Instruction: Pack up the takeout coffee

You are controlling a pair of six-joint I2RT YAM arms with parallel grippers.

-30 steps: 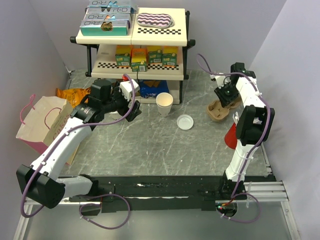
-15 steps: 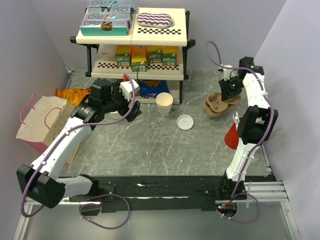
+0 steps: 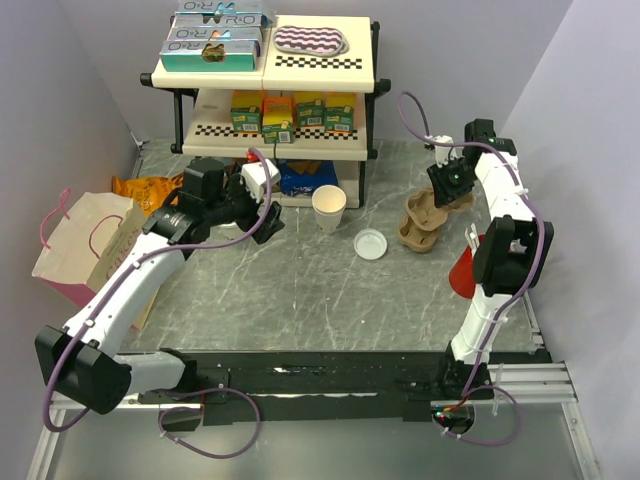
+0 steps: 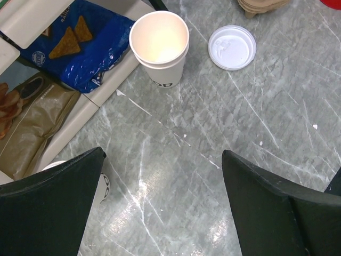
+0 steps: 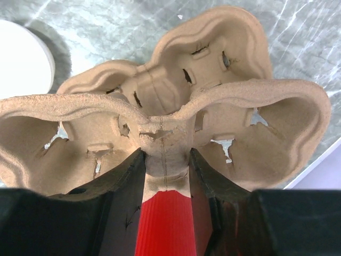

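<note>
We can't read the axis of the white cup (image 4: 103,183), mostly hidden behind the wide-open left claw (image 4: 162,154); the right claw (image 5: 165,162) clamps a cardboard carrier (image 5: 160,101).

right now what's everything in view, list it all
lidless cups: two nested, cream, in front of the shelf
lid: one, white, on the table right of them
cup carriers: two, brown, one in the right gripper, one beneath it
red cup: one, red, partly hidden by the right arm
paper bag: one, beige and pink, far left
chip bag: one, blue, under the shelf
small boxes: several, yellow and green, middle shelf
teal boxes: a stack, teal, top shelf left
striped pouch: one, purple and white, top shelf right
left gripper: one, black, open over the table
right gripper: one, black, shut on a cup carrier
</note>
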